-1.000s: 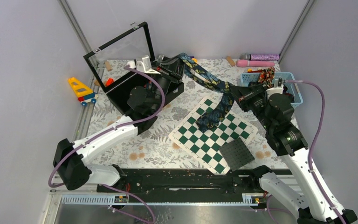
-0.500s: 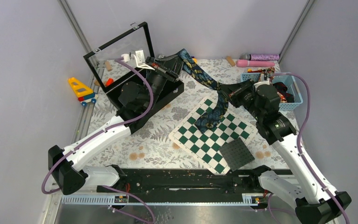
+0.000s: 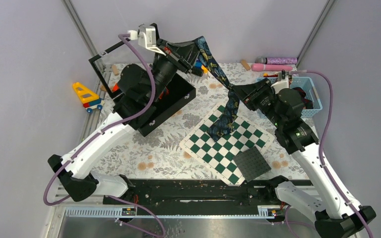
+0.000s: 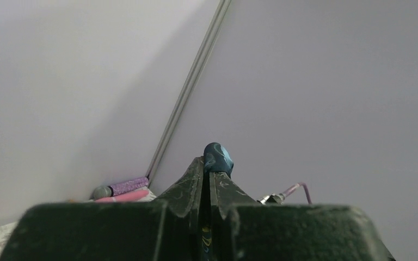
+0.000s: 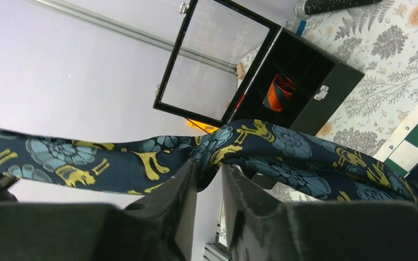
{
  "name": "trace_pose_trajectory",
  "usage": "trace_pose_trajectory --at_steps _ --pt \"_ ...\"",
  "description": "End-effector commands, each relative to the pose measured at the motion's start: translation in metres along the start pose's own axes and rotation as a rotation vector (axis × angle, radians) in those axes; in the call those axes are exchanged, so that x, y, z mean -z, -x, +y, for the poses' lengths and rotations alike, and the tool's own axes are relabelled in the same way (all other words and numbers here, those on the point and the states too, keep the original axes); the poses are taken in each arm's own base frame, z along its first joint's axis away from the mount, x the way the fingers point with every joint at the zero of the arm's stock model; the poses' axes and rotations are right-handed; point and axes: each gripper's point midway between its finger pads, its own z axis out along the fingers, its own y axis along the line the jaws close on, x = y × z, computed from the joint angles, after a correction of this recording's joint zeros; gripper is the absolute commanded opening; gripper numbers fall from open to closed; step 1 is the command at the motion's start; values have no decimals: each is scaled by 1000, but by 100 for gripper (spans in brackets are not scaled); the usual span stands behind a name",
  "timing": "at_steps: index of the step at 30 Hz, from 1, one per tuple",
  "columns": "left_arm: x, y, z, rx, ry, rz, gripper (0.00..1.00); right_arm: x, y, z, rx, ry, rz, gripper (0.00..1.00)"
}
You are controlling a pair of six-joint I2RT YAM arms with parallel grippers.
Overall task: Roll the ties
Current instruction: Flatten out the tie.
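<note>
A dark navy-teal floral tie (image 3: 218, 74) hangs in the air between my two grippers. Its lower end droops onto the green-and-white chequered board (image 3: 228, 146). My left gripper (image 3: 196, 49) is raised high at the back. It is shut on the tie's upper end, and a fold of teal fabric (image 4: 218, 157) pokes out past the fingertips. My right gripper (image 5: 209, 166) is at the tie's middle with its jaws slightly parted. The tie (image 5: 141, 160) lies across its fingertips, one fold dipping into the gap. A rolled red-orange and black striped tie (image 5: 279, 93) sits inside the black box (image 5: 326, 81).
The black box (image 3: 178, 99) has its glass lid (image 3: 99, 57) standing open, under the left arm. A blue basket (image 3: 315, 101) stands at the right, with pink and purple cylinders (image 3: 275, 67) behind it. On the left lies a yellow toy truck (image 3: 87, 95). A black square pad (image 3: 252, 162) overlaps the board.
My left arm has risen from the box and lifted the tie's end high, closing on it. My right gripper has moved left along the tie and its jaws have parted a little.
</note>
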Motion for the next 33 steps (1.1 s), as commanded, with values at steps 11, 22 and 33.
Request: trace_pose_trajectory --at_steps 11,22,33 --pt "-25 102 -43 -214 -104 5 0 40 10 9 440 104 -63 70" --pt "-26 123 -49 -273 -120 19 0 12 -10 -23 613 145 -14 71" --pt "-5 138 -55 -357 -140 42 0 -22 -66 -17 698 396 182 69"
